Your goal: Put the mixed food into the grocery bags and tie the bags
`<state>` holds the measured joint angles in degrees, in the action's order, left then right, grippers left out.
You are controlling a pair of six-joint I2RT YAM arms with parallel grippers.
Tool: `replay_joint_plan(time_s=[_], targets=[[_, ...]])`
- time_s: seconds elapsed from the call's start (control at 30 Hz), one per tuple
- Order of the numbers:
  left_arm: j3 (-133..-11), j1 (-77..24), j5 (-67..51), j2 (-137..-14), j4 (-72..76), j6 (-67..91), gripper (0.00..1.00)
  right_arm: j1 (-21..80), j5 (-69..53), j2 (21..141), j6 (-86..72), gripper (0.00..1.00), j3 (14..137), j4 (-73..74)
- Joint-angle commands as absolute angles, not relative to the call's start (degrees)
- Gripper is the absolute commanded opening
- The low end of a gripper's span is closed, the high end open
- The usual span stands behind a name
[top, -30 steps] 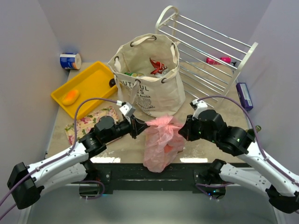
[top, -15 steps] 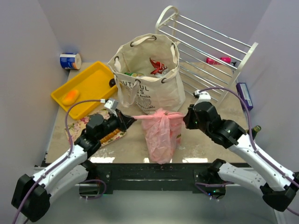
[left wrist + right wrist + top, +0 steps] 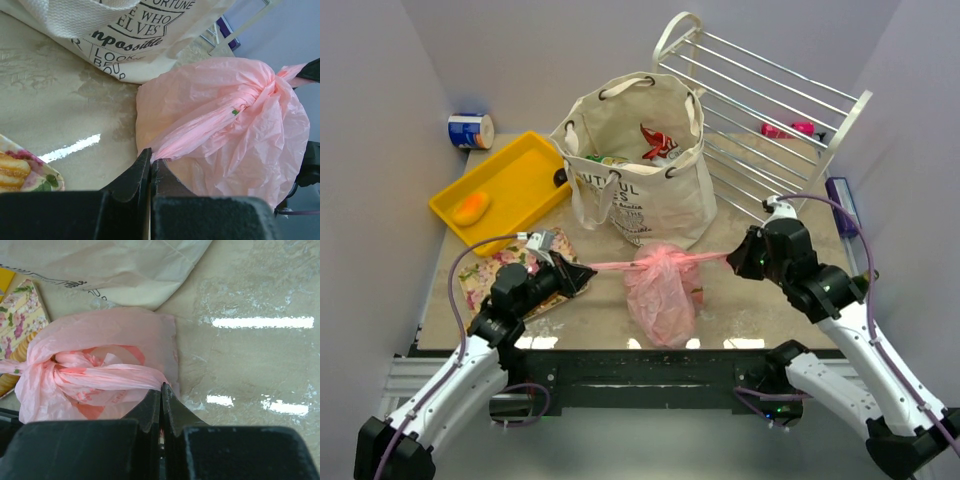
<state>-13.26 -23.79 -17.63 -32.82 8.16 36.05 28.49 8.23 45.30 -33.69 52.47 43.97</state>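
Observation:
The pink plastic bag [image 3: 663, 285] stands at the table's front middle with a knot [image 3: 655, 262] at its top. It also shows in the left wrist view [image 3: 235, 125] and the right wrist view [image 3: 95, 370]. My left gripper [image 3: 586, 277] is shut on the bag's left handle end, pulled taut. My right gripper [image 3: 738, 257] is shut on the right handle end, also taut. The cream canvas tote [image 3: 640, 165] stands behind, upright and open, with a red cookie packet [image 3: 655, 140] and a green-and-white packet [image 3: 605, 159] inside.
A yellow tray [image 3: 505, 185] at the back left holds an orange fruit [image 3: 470, 208]. A blue-and-white can [image 3: 470, 130] lies behind it. A floral board with bread on it lies under my left arm. A white wire rack [image 3: 770, 120] leans at the back right, a purple box [image 3: 843, 205] beside it.
Both grippers have moved apart, left going left and right going right, drawing the handle ends out straight. The knot has tightened and the bag has settled lower.

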Motion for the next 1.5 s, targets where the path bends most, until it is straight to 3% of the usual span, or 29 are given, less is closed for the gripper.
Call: replay_joint_plan(time_s=[0.0,0.77,1.03,1.07,1.13,1.17,1.2,1.27,1.47], targets=[[-11.17,-19.25,-8.17,-31.56,1.85,36.21,0.0,23.12,18.72,42.63,-32.87,0.0,52.65,48.16],[-11.6,-10.64,-8.79,-28.21,-4.04,38.67,0.0,20.57,20.04,40.78,-33.58,0.0,52.73,48.69],[-16.69,-10.63,-10.9,-30.06,-5.8,35.16,0.0,20.48,12.32,40.96,-31.73,0.0,54.05,47.47],[-18.35,-10.63,-10.99,-30.15,-6.93,34.9,0.22,20.57,10.3,40.96,-30.77,0.08,54.23,46.94],[-20.29,-10.63,-11.34,-30.15,-8.17,33.93,0.54,20.57,4.44,41.65,-29.89,0.45,55.37,45.71],[-22.56,-10.63,-11.08,-30.15,-10.09,33.58,0.91,20.57,2.65,41.92,-28.75,0.61,55.89,45.27],[-23.81,-10.63,-10.99,-30.23,-11.15,32.53,1.0,20.48,1.51,42.18,-28.31,0.83,57.12,45.09],[-27.31,-10.63,-10.99,-30.85,-14.22,31.21,1.0,20.48,0.18,43.06,-26.56,0.98,58.7,44.74],[-33.47,-10.63,-13.26,-32.16,-18.28,27.16,1.0,20.57,-10.42,46.05,-19.53,0.98,63.63,41.76]])
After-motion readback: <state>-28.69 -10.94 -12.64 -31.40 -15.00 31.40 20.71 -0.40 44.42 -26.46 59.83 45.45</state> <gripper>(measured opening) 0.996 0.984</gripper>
